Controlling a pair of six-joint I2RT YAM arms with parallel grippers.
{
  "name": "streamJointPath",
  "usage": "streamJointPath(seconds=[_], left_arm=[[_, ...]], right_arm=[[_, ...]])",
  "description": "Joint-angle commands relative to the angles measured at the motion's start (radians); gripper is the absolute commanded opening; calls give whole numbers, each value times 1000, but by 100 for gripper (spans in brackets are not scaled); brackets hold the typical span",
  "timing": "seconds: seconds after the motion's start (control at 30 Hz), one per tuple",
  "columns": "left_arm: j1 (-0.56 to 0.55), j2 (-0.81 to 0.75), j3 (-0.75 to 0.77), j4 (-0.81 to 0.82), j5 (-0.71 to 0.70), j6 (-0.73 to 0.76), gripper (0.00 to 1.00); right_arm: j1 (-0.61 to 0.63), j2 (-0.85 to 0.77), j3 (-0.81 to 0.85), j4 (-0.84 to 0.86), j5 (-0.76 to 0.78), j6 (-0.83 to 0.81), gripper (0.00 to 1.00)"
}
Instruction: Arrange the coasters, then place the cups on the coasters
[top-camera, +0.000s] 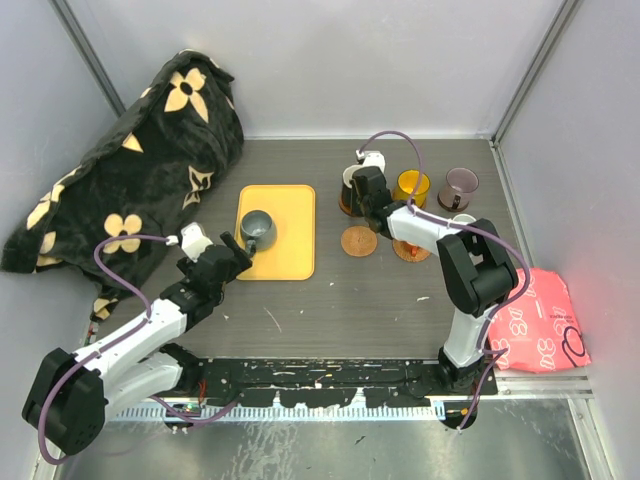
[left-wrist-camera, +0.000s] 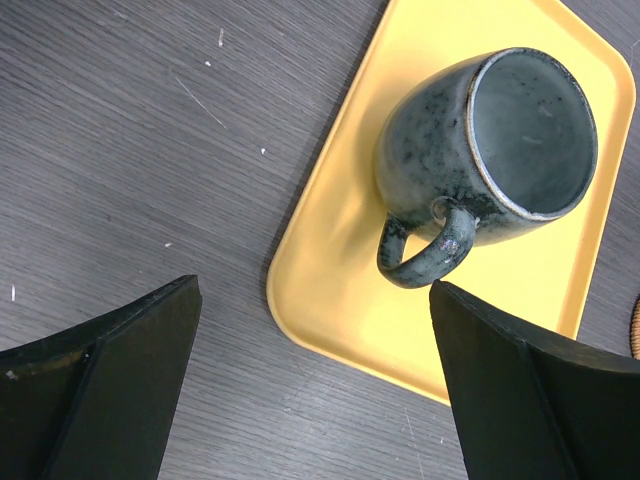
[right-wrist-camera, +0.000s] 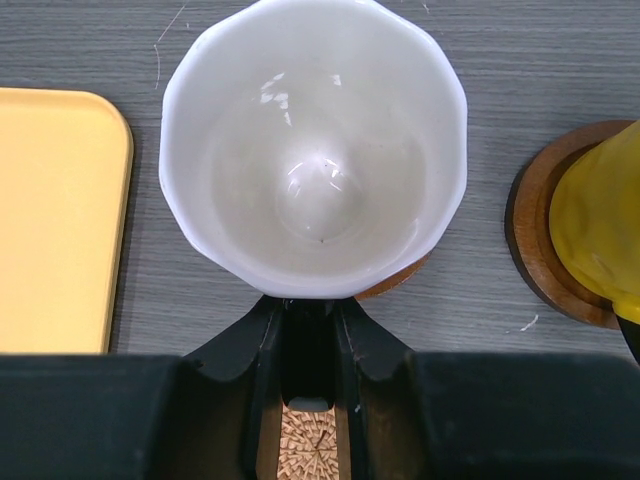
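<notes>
My right gripper (top-camera: 360, 193) (right-wrist-camera: 308, 308) is shut on the dark handle of a black cup with a cream inside (top-camera: 349, 187) (right-wrist-camera: 312, 150). That cup stands over a coaster whose edge (right-wrist-camera: 402, 281) peeks out below it. To its right a yellow cup (top-camera: 411, 186) (right-wrist-camera: 600, 225) rests on another coaster (right-wrist-camera: 532, 250), and a purple-grey cup (top-camera: 460, 187) stands further right. A bare woven coaster (top-camera: 359, 241) (right-wrist-camera: 311, 448) lies nearer me; one more (top-camera: 412, 251) is half hidden by the arm. A grey cup (top-camera: 257, 228) (left-wrist-camera: 490, 140) sits on the yellow tray (top-camera: 290, 255) (left-wrist-camera: 330, 300). My left gripper (top-camera: 240, 253) (left-wrist-camera: 315, 292) hangs open just short of its handle.
A black blanket with cream flowers (top-camera: 130, 160) fills the back left corner. A pink patterned bag (top-camera: 535, 320) lies at the right edge. Grey walls close in the table on three sides.
</notes>
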Motion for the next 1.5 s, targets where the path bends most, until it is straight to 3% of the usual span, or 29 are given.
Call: streamJointPath(seconds=[0.0,0.5,0.87,1.47], left_arm=[[4,-4,34,44,-10,-7,98],[4,1,36,46,-7,-7,98],[4,5,36,48,-5,-7,98],[4,6,36,49,-5,-7,98]], right_arm=[[-5,-15,77,81,25,-14,1],[-5,0,72,41,60,7,1],[-14,14,70,32,50,30,29],[-14,-43,30,26,35,53,41]])
